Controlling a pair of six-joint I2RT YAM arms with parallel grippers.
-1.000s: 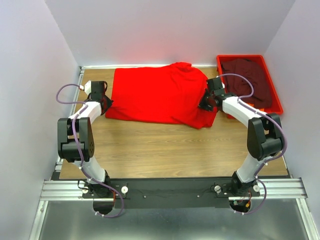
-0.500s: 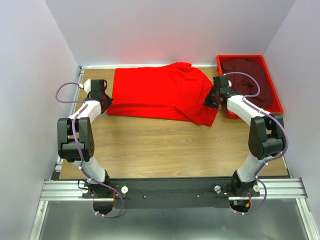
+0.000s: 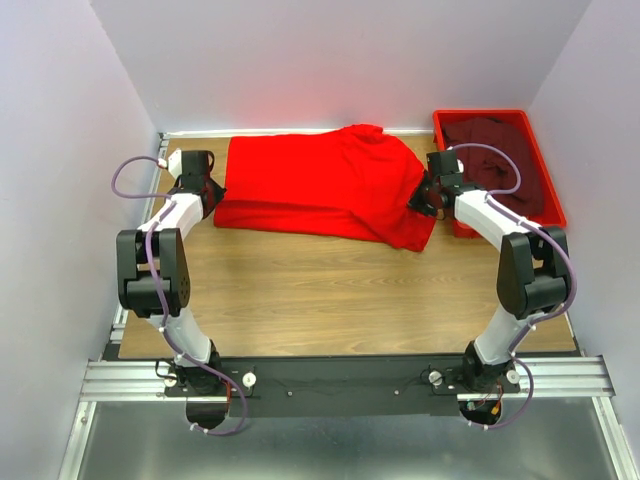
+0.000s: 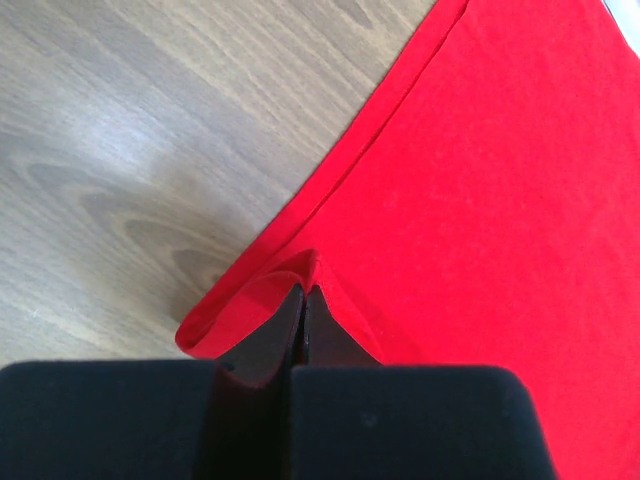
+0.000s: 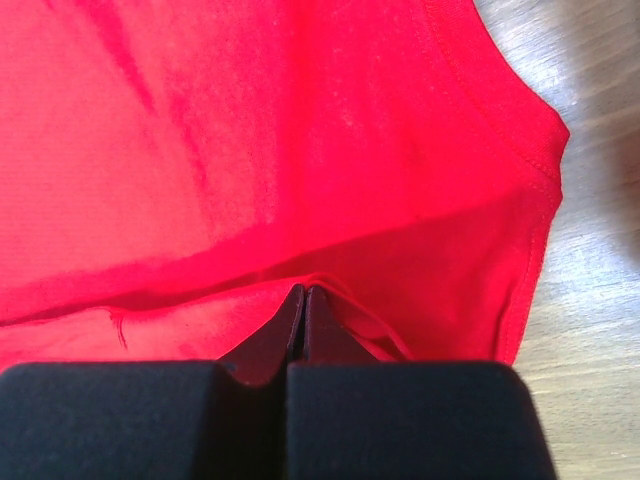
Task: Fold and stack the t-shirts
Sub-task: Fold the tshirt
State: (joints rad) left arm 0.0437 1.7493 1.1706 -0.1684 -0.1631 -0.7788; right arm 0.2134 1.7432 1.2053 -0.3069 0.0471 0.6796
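Observation:
The bright red t-shirt lies spread across the back of the wooden table. My left gripper is shut on its near left corner; the left wrist view shows the hem pinched and folded up at the closed jaws. My right gripper is shut on the shirt's right side; the right wrist view shows the red cloth bunched at the closed jaws, with a sleeve edge at the right. The dark maroon t-shirt lies crumpled in the tray.
A rigid red plastic tray stands at the back right corner, close to my right arm. Grey walls close in the table on the left, back and right. Bare wood lies between the shirt and the arm bases.
Both grippers have moved toward the back with the shirt's near edge, the right also to the right. The shirt's front edge has pulled back and lies straighter.

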